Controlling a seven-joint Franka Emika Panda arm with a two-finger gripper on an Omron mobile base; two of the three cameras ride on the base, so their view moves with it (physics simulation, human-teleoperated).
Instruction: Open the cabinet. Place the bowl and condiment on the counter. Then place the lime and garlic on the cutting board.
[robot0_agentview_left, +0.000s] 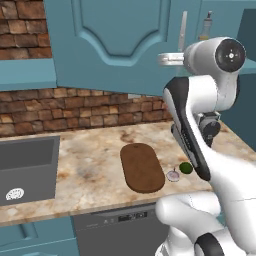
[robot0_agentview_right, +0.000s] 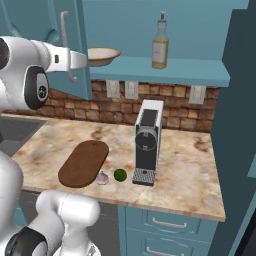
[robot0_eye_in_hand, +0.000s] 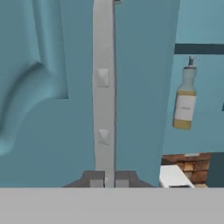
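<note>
My gripper (robot0_eye_in_hand: 108, 179) is shut on the long silver handle (robot0_eye_in_hand: 103, 87) of the teal cabinet door (robot0_agentview_left: 115, 45). That door stands swung out, and the shelf behind it shows. On the shelf sit the bowl (robot0_agentview_right: 102, 55) and, to its right, the condiment bottle (robot0_agentview_right: 160, 45) (robot0_eye_in_hand: 184, 103). Down on the marbled counter (robot0_agentview_right: 190, 170) lies the dark oval cutting board (robot0_agentview_right: 84, 162) (robot0_agentview_left: 142, 166). The garlic (robot0_agentview_right: 102, 178) and the lime (robot0_agentview_right: 120, 174) rest just off the board's right end, close together near the front edge.
A black and silver coffee machine (robot0_agentview_right: 147, 142) stands on the counter right of the lime. A grey sink (robot0_agentview_left: 25, 165) is set in at the far left. A dishwasher (robot0_agentview_left: 120, 220) and drawers (robot0_agentview_right: 170, 225) run below the counter. Brick wall behind.
</note>
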